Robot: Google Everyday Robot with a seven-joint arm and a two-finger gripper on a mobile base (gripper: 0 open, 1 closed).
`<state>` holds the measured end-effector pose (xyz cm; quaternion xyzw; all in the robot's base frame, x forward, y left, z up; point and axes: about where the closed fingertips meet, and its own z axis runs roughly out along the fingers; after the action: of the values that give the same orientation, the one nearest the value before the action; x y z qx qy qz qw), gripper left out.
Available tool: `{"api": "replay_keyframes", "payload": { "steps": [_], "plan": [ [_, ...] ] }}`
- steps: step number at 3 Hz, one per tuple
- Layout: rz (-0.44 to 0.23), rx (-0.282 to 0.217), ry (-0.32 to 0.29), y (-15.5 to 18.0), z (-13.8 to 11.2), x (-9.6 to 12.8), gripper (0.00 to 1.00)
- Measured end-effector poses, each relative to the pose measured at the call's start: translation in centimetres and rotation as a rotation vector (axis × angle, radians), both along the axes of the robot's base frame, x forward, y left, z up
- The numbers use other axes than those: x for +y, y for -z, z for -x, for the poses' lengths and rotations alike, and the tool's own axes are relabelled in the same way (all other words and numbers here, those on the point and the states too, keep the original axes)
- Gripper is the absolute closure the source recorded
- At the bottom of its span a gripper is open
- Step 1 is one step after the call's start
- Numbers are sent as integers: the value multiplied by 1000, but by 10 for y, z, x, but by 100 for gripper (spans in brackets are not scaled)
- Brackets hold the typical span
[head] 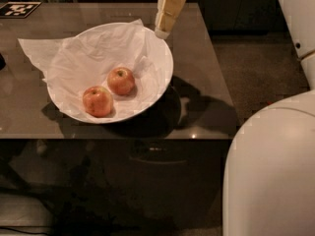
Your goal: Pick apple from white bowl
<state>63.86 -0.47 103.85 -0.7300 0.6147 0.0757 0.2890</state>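
Note:
The white bowl [160,85] stands on the brown table, lined with a wrinkly white paper sheet [83,53] that spills over its far left rim. Two apples lie in it. The apple [120,80], smaller and deeper red-orange with a yellow-green stem patch, lies near the middle. A paler pinkish-orange apple [97,101] lies just in front and to the left, close beside it. My gripper [162,32], cream-coloured, hangs down from the top edge above the bowl's far right rim, well above and behind the apple, holding nothing that I can see.
The table [202,58] ends at its front edge just below the bowl and at its right edge by the grey floor [251,68]. My white arm body [270,171] fills the lower right. A black-and-white marker tag [18,9] lies at the far left corner.

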Motion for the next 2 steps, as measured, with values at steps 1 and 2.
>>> {"api": "replay_keyframes", "payload": {
  "steps": [1,2],
  "plan": [
    [-19,41,-46,17,-3,20,0],
    [-13,112,-135,41,-2,53,0]
  ]
}}
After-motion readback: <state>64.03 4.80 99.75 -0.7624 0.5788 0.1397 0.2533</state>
